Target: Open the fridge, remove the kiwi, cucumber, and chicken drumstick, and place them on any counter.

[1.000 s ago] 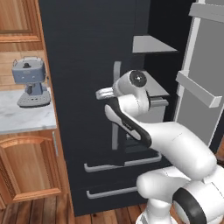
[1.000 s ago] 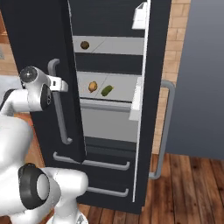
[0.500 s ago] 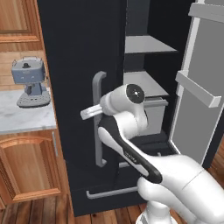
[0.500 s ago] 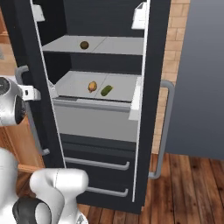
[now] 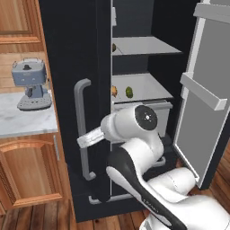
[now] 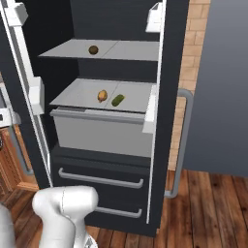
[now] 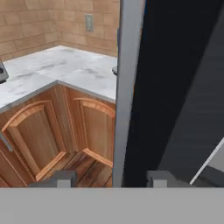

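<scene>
The fridge stands open; kiwi on the upper shelf, chicken drumstick beside cucumber below. Gripper straddles the grey handle, fingertips cut off, grip unclear.

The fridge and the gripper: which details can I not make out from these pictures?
- Gripper: in the hand view the bottom edge cuts its fingertips, so contact with the grey handle stays unclear.
- Kiwi: left base view, half hidden behind the door edge.
- Fridge drawer contents: hidden by the closed fronts.

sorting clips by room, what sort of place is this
A kitchen, rendered: an open black fridge with food on its shelves, a marble counter over wooden cabinets, and a grey coffee machine on it.
</scene>
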You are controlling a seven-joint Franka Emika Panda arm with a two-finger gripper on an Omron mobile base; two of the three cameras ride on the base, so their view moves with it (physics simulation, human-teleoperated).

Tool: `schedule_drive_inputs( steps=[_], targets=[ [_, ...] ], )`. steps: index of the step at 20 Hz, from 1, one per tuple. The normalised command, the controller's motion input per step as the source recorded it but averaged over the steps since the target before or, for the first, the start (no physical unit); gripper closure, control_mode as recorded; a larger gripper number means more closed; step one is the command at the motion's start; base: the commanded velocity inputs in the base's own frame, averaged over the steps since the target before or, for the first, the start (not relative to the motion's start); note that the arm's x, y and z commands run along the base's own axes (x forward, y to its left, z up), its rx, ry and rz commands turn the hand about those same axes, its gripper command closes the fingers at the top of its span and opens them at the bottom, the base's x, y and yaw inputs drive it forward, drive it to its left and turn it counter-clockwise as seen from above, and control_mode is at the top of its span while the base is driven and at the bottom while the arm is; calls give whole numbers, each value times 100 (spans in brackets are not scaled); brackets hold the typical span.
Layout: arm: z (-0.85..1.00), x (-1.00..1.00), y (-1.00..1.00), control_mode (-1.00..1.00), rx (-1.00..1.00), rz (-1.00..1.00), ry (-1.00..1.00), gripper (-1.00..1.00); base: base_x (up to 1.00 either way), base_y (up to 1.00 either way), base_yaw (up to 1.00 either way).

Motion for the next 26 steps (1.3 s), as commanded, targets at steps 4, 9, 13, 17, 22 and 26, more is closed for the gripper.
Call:
schedule_drive_inputs(
  steps=[4,9,13,17,22,26],
  targets=[
    [12,-97,-100,-100,12,-9,-9,-100,0,0,0],
    [8,-19,-100,-100,20,-7,-2,-100,0,0,0],
    [0,57,-100,-100,30,0,0,-100,0,0,0],
    [3,96,-100,-100,26,0,0,-100,0,0,0],
    [0,100,-46,-100,19,1,0,-100,0,0,0],
    [-12,100,6,-100,17,4,10,-100,0,0,0]
  ],
)
